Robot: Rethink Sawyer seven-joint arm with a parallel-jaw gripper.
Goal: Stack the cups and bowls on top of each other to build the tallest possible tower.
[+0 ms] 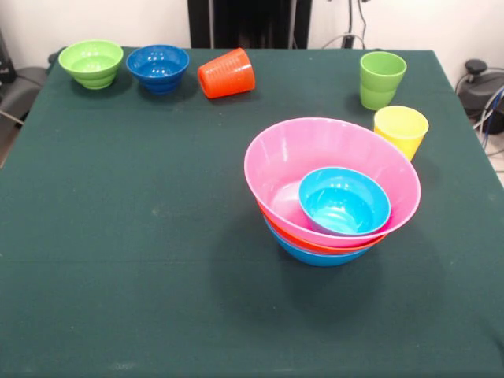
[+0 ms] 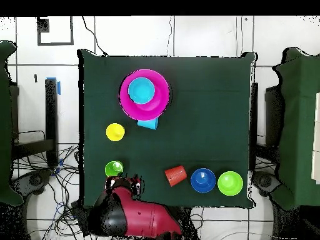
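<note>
The tower stands right of the table's middle. The wide pink bowl (image 1: 276, 161) sits tilted on the orange bowl (image 1: 319, 242), which sits in the blue bowl (image 1: 315, 257). The small cyan bowl (image 1: 344, 201) lies inside the pink one (image 2: 159, 103). The yellow cup (image 1: 401, 128) and the light green cup (image 1: 382, 79) stand upright behind the tower. The ribbed orange cup (image 1: 227, 73) lies on its side. The dark blue bowl (image 1: 158, 67) and the light green bowl (image 1: 91, 63) stand at the far left. My gripper (image 2: 123, 184) shows only in the overhead view. It is drawn back at the table's edge beside the green cup (image 2: 114, 168).
The table has a dark green cloth (image 1: 118, 236). The red arm (image 2: 140, 217) is folded over the table's edge by the base. Cables lie on the floor around the table.
</note>
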